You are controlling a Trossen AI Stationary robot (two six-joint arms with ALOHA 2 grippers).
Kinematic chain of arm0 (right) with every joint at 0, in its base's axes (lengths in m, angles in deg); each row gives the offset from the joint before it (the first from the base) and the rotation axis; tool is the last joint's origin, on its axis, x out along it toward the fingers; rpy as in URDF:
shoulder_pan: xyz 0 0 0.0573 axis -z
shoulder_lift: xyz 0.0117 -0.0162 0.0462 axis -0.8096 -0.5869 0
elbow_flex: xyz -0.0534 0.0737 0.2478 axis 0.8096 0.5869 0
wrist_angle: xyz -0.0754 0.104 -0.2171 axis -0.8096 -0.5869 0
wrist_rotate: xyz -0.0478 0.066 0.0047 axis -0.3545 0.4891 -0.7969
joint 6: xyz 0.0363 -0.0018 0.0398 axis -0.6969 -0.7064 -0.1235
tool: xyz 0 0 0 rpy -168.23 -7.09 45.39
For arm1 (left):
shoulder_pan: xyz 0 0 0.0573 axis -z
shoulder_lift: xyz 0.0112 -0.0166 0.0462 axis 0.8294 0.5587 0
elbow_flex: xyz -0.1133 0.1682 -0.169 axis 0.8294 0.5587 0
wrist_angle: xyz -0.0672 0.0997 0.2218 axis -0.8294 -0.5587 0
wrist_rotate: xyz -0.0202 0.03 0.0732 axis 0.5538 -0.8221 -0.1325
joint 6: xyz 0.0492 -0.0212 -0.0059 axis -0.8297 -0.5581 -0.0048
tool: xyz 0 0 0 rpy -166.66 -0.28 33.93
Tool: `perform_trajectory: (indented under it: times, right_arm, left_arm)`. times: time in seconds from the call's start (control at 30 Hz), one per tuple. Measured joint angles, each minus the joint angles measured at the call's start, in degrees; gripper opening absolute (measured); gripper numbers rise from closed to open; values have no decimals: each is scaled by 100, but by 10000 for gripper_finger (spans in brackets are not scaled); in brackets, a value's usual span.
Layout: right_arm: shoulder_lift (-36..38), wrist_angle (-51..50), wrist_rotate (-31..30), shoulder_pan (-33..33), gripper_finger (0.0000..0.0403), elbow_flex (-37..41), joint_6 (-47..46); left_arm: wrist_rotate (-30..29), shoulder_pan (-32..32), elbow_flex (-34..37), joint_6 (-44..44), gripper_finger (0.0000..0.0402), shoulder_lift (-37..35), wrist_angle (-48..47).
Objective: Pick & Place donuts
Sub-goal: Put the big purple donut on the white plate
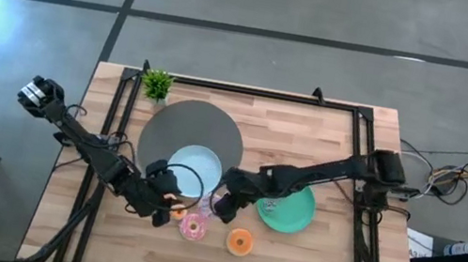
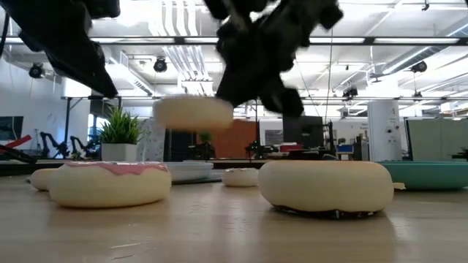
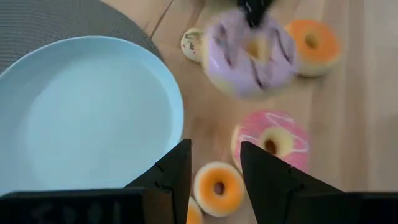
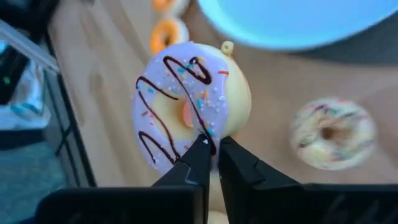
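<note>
Right now we hold the lilac donut in our right gripper, the fingers pinched on its rim; it hangs clear above the desk, tilted so its dark-striped, sprinkled frosting faces the wrist camera. From above, that gripper sits just beside the near edge of the light-blue plate, between that plate and the green plate. The left wrist view shows the same donut lifted over the wood, next to an orange donut.

Our left gripper hovers at the light-blue plate's near rim with its fingers parted and nothing between them. Below it lies a small orange donut, and just beside that a pink donut with white swirls. Seen from above, the left gripper is close to the pink donut, which lies on the desk near the front, with an orange one a little apart from it.

A pale sprinkled donut rests on the wood near the held one. The blue plate sits on a grey round mat, and a small green plant stands at the desk's far edge. From desk height, a pink-frosted donut and a plain-looking one lie in the foreground.
</note>
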Motion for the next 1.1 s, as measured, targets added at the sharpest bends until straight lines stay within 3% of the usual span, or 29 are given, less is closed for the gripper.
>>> perform_trajectory:
  times: [0.1, 0.3, 0.5, 0.67, 0.93, 1.1]
  right_arm:
    - [233, -364, -459, 241, 14, -74, 51]
    - [-208, -276, -147, 1267, 13, -421, 371]
    - [-1153, -652, 373, 1473, 13, -1456, 992]
    - [-1706, -1450, 303, 1462, 19, -2093, 1445]
    - [-1647, -2244, -568, 1422, 115, -2472, 2094]
    - [-1633, -2568, -673, 1409, 173, -2493, 2268]
  left_arm:
    - [-512, 297, 0, 309, 112, -214, -123]
    - [-1687, 655, -1, 557, 112, -583, -147]
    - [-1872, 647, -2, 602, 112, -699, -145]
    - [-1833, 716, -2, 827, 112, -703, -173]
    - [-1837, 771, -2, 898, 112, -703, -306]
    - [-1857, 771, -2, 899, 112, -710, -528]
